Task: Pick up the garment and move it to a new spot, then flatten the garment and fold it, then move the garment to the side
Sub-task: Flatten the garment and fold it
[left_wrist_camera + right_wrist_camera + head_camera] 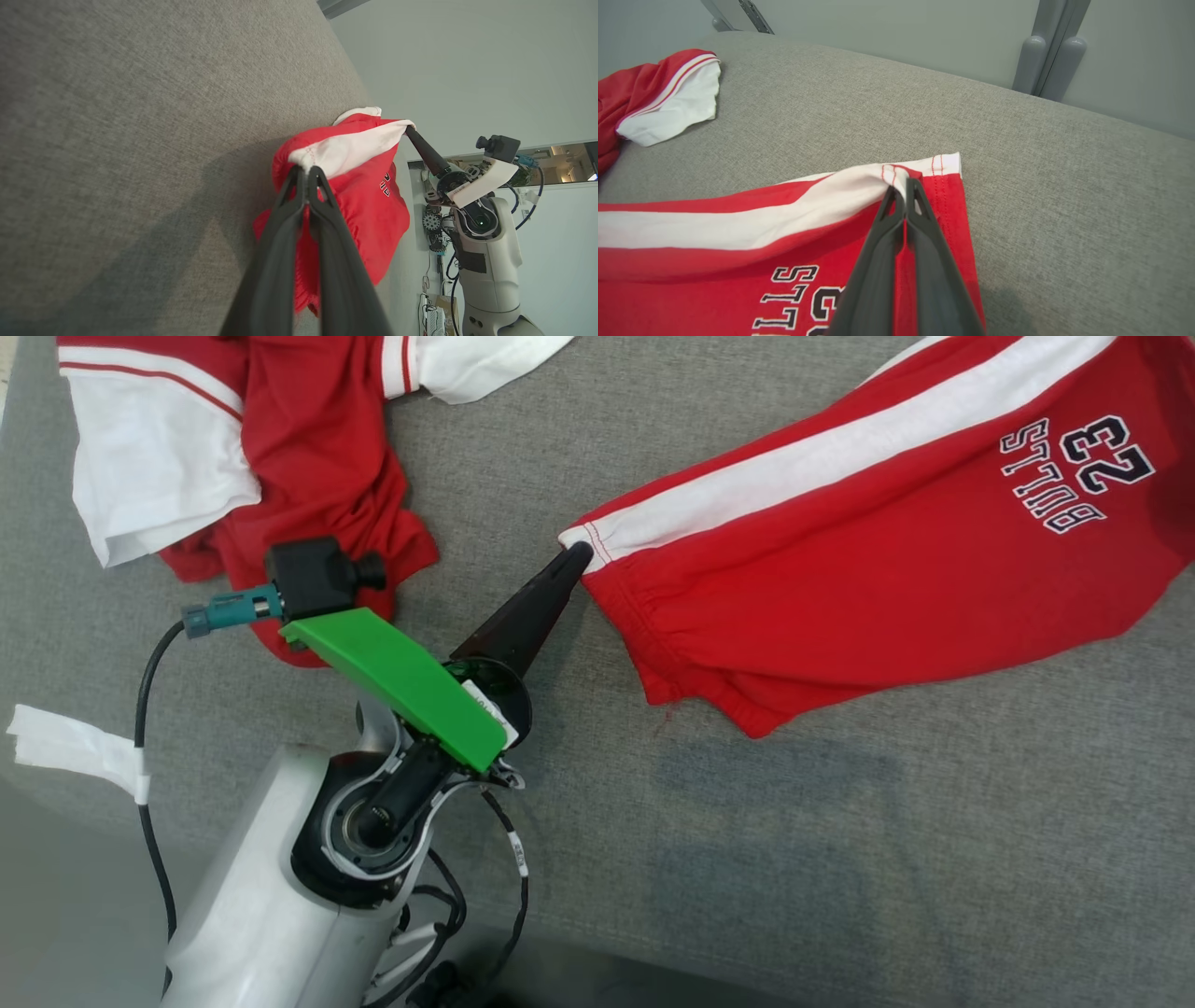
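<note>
The garment (840,579) is a pair of red shorts with a white side stripe and black "BULLS 23" lettering, stretched across the grey surface toward the upper right. My left gripper (577,553) is shut on its white-striped corner nearest the middle; the left wrist view shows the same pinch (308,173). In the right wrist view my right gripper (904,183) is shut on the opposite stitched corner of the shorts (714,261). The left wrist view also shows the right gripper (411,131) holding the far end, with the cloth stretched between both.
A second red and white garment (233,457) lies crumpled at the upper left, close to my left wrist camera. The grey fabric surface (840,849) stretches bare below the shorts. A wall and grey posts (1045,60) stand behind the far edge.
</note>
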Controlling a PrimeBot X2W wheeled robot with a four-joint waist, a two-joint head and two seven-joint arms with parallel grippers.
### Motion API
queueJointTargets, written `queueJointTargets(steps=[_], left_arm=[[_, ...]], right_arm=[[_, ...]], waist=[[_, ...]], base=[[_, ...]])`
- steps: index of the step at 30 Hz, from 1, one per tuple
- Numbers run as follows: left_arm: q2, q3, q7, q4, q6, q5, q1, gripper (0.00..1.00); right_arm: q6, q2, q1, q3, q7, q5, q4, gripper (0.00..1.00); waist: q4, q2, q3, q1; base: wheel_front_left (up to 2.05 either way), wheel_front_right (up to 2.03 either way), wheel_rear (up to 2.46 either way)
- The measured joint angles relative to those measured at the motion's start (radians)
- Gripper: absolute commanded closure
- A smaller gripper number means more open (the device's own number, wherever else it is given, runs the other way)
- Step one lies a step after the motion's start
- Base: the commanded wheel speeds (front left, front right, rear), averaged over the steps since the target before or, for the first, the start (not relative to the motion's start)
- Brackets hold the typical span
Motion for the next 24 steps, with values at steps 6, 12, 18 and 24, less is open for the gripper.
queueJointTargets(steps=[6,12,18,24], left_arm=[[-0.014,-0.014,-0.004,0.054,0.0,0.0,-0.037,1.0],[-0.031,-0.027,-0.007,0.083,0.0,0.0,-0.064,1.0],[-0.035,-0.033,-0.016,0.109,-0.002,0.0,-0.088,1.0],[-0.037,-0.047,-0.026,0.118,-0.014,0.003,-0.115,1.0]], right_arm=[[0.0,0.005,-0.036,0.022,0.009,-0.012,0.045,1.0],[0.0,0.006,-0.082,0.026,0.009,-0.018,0.069,1.0],[0.0,0.005,-0.118,0.043,0.009,-0.024,0.094,1.0],[0.0,0.004,-0.126,0.055,0.009,-0.027,0.123,1.0]], waist=[[0.043,0.0,0.037,-0.0001],[0.057,0.0,0.047,-0.0001],[0.053,0.0,0.043,-0.0001],[0.047,0.0,0.038,-0.0001]], base=[[0.0,0.0,0.0],[0.0,0.0,0.0],[0.0,0.0,0.0],[0.0,0.0,0.0]])
